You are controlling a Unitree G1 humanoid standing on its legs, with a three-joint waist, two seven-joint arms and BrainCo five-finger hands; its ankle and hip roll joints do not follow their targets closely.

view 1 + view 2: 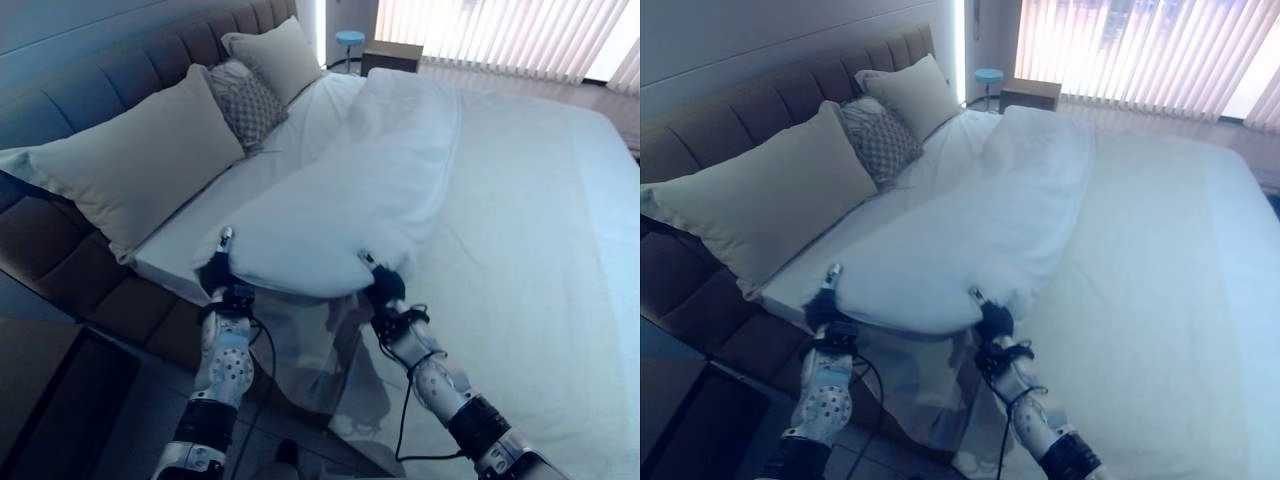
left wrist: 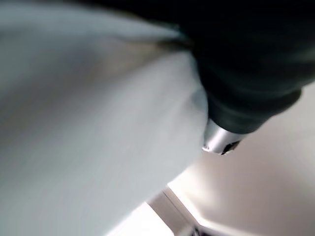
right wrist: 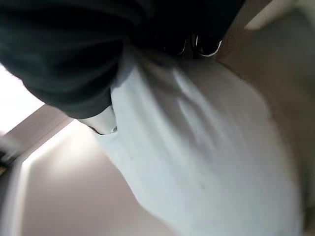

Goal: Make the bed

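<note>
Left hand [image 1: 217,272] and right hand [image 1: 383,284] both clamp the duvet [image 1: 340,215] edge; pull evenly toward the pillows [image 1: 130,160], keeping it level.

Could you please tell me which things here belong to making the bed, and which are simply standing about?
Part of the job:
white duvet, gripped at its near edge
left hand
right hand
bed
large pillow
patterned cushion
far pillow

Just standing about:
bedside cabinet
small blue stool
vertical blinds

Dim bluish room, backlit blinds [image 1: 500,35], blurred wrist views.
</note>
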